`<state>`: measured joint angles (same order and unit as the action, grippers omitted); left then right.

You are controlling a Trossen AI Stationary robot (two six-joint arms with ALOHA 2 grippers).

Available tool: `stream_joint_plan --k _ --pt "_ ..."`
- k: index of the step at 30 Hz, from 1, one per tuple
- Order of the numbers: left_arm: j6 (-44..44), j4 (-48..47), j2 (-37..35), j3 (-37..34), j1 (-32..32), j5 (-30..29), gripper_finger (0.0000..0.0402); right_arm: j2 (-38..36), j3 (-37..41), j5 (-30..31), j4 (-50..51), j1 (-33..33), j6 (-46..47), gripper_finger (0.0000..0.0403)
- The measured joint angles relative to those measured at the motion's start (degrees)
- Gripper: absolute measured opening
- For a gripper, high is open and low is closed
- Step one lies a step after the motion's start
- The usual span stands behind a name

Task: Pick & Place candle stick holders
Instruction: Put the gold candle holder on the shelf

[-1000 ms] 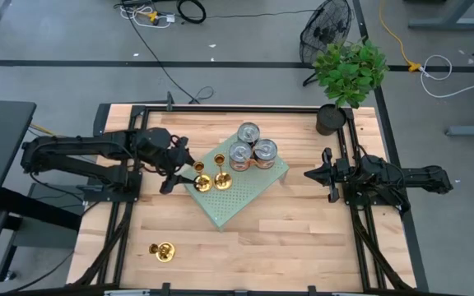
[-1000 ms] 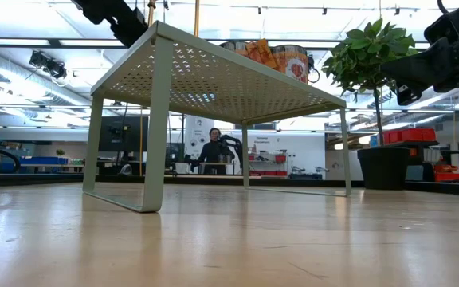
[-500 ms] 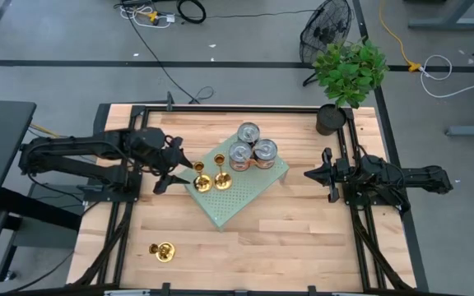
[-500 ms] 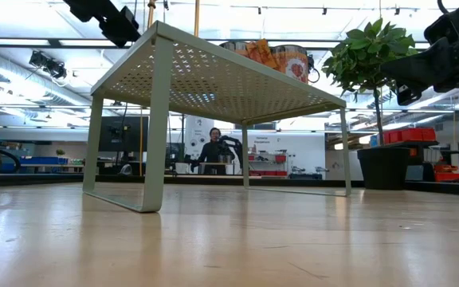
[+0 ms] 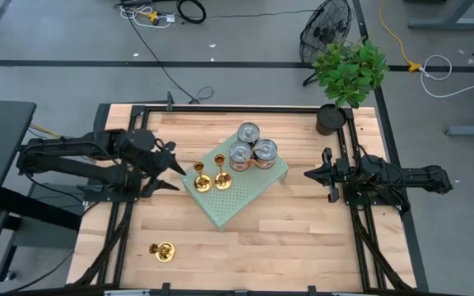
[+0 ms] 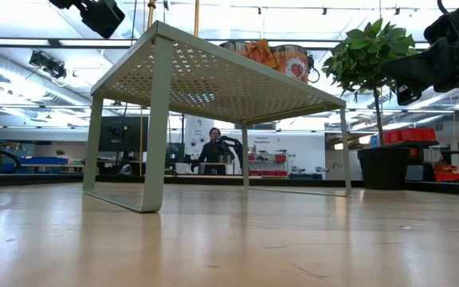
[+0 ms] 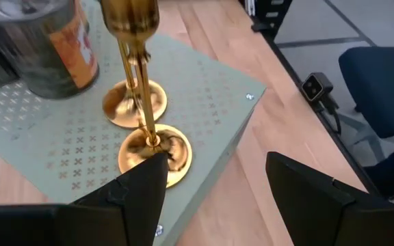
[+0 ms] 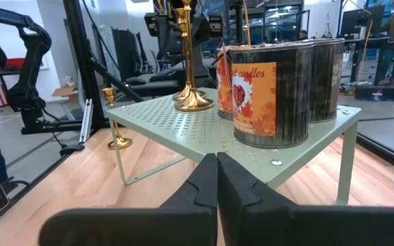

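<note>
Standing on the green rack [image 5: 245, 193] at frame centre were two candle stick holders [image 5: 203, 182]; a third [image 5: 164, 252] remained on the tabletop [image 5: 286, 238], lower left. The left tool [image 5: 169, 171] hung open and empty beside the rack; the right tool [image 5: 313, 174], closed, idled at right.

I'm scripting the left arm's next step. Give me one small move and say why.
Probably swing the left gripper toward the lone candle stick holder on the table, away from the green shelf. The gripper is open and empty beside the shelf, where two holders already stand. The right gripper waits shut at the right edge.
</note>
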<state>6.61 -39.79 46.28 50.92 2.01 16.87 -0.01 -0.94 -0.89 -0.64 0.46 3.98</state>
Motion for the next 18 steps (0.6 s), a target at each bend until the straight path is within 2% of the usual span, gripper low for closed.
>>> stream_joint_plan --k 7,18 --pt "-0.1 -0.4 -3.9 0.0 0.0 -0.7 0.0257 0.0 0.0 0.0 0.0 0.0 0.0 0.0003" --pt "0.0 -0.9 -4.1 0.0 0.0 -0.8 0.0257 0.0 0.0 0.0 0.0 0.0 0.0 0.0003"
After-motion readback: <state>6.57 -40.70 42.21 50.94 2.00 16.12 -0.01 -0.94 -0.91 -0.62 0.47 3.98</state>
